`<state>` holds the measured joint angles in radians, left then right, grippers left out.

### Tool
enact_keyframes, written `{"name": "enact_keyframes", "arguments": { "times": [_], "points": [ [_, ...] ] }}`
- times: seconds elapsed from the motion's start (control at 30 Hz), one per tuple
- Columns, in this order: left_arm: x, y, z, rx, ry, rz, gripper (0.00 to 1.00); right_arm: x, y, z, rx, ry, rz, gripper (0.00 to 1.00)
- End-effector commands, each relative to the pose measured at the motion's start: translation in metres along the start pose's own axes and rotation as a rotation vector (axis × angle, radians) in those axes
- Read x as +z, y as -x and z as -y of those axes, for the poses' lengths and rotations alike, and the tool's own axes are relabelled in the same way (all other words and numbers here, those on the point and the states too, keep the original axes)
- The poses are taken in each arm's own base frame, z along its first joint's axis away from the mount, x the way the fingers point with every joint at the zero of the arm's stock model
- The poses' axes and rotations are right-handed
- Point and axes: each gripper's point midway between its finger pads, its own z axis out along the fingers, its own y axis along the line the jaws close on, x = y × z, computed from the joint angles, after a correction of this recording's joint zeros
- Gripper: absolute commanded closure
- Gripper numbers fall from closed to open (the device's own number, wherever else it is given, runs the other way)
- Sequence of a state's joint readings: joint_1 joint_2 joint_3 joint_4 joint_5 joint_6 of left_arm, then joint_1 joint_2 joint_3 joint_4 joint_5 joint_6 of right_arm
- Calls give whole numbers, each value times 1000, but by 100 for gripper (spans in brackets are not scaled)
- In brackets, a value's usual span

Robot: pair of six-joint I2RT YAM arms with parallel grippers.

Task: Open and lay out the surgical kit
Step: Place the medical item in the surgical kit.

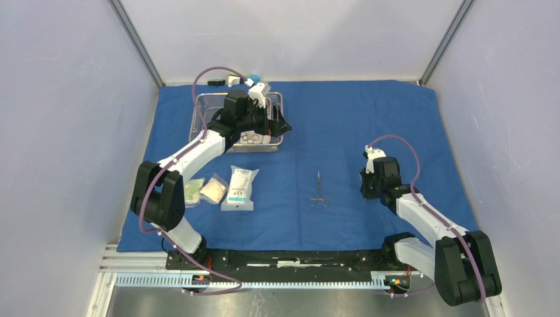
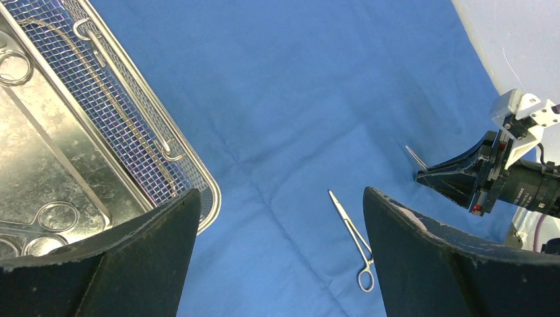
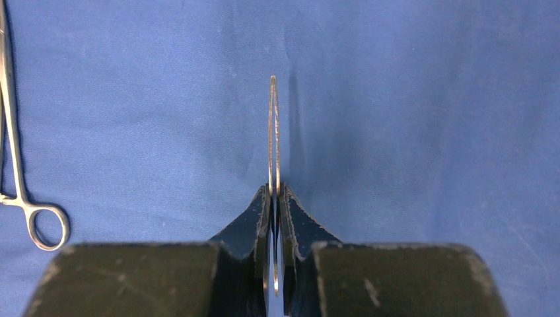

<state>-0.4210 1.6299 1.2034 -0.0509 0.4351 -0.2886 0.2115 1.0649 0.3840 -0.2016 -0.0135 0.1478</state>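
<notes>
Blue cloth [image 1: 343, 112] underneath: my left gripper [image 2: 280, 198] hangs spread over the wire-mesh basket [image 2: 191, 178], forceps [image 1: 319, 189] lie mid-cloth, my right gripper [image 3: 275, 191] pinches a slim instrument [image 3: 273, 132] on its thin edge, so it could pivot and drop crooked

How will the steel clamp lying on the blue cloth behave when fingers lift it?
The clamp looks like rigid steel, so it probably keeps its shape. It is slim and lies flat on the cloth, so a grasp may catch fabric. Its shiny surface could slip; rolling seems unlikely.
</notes>
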Motion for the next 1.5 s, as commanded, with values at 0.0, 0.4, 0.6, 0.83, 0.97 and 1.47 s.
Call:
{"name": "enact_keyframes", "arguments": {
  "times": [0.0,0.4,0.6,0.83,0.97,1.47],
  "points": [
    [-8,18,5,66,-4,55,2,-7,9,5,39,-39,-1,92],
    [-8,19,8,48,-15,55,1,-4,6,11,58,-59,-14,77],
    [-9,19,10,44,-19,56,1,-4,8,11,51,-60,-15,74],
    [-10,19,11,43,-21,54,1,-5,10,13,44,-66,-10,74],
    [-10,19,11,42,-21,53,0,-8,16,11,42,-57,-6,74],
    [-12,22,4,62,9,56,0,-29,57,-7,24,32,72,71]
  ]
}}
